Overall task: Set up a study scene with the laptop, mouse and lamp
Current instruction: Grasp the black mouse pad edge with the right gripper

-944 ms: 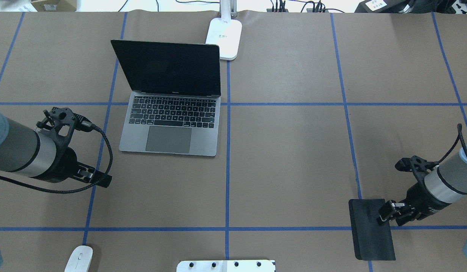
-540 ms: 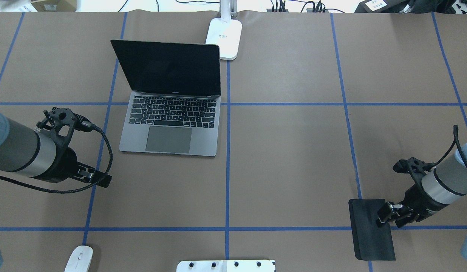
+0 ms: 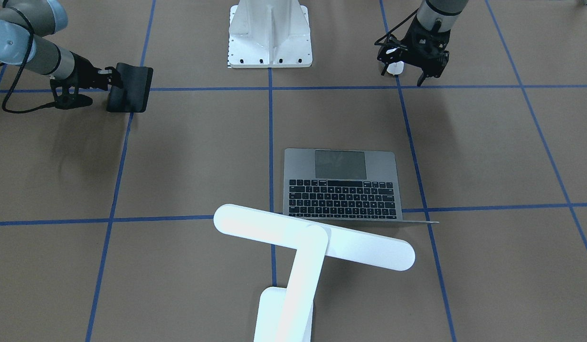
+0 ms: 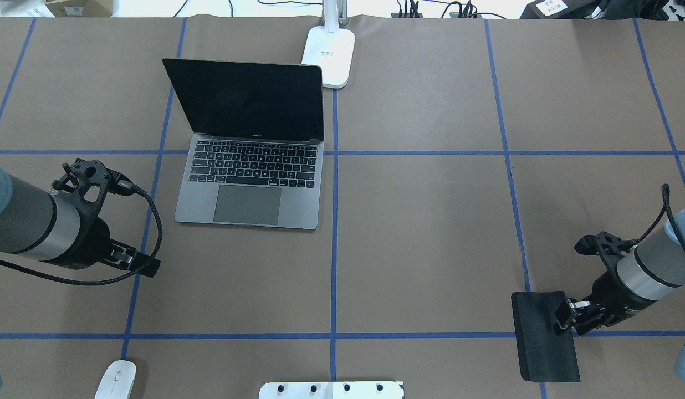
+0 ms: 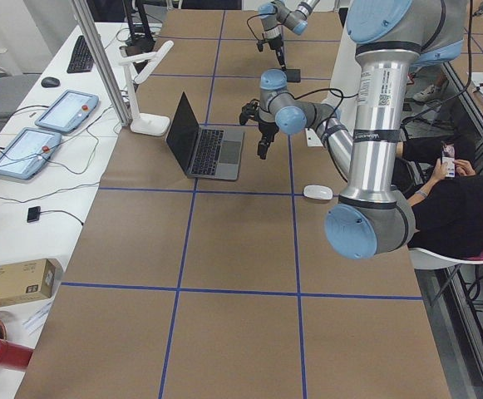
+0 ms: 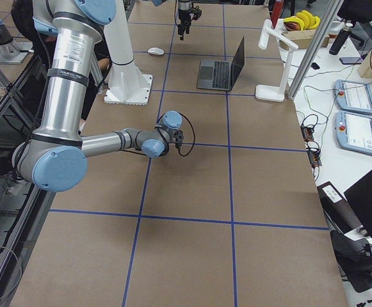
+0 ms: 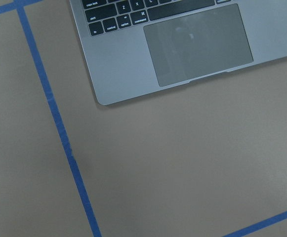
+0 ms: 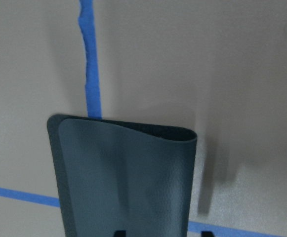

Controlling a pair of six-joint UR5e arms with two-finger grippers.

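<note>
**Working the pouch's edge**

Right gripper (image 4: pixel 564 322) sat at the right edge of the black pouch (image 4: pixel 542 338), near-right on the surface (image 4: pixel 431 233). Wrist view showed the pouch's far end open, but I couldn't tell whether the fingers pinched it. Left gripper (image 4: pixel 140 266) hovered near-left of the laptop (image 4: pixel 248 183); its fingers were wide open. Laptop stood open far-left of centre, lamp (image 4: pixel 330 55) just beyond its far-right corner, mouse (image 4: pixel 116 378) at the near-left edge. My read: pinch deep, drag low, lay it flat right of the laptop. Container seen: the pouch.
</note>
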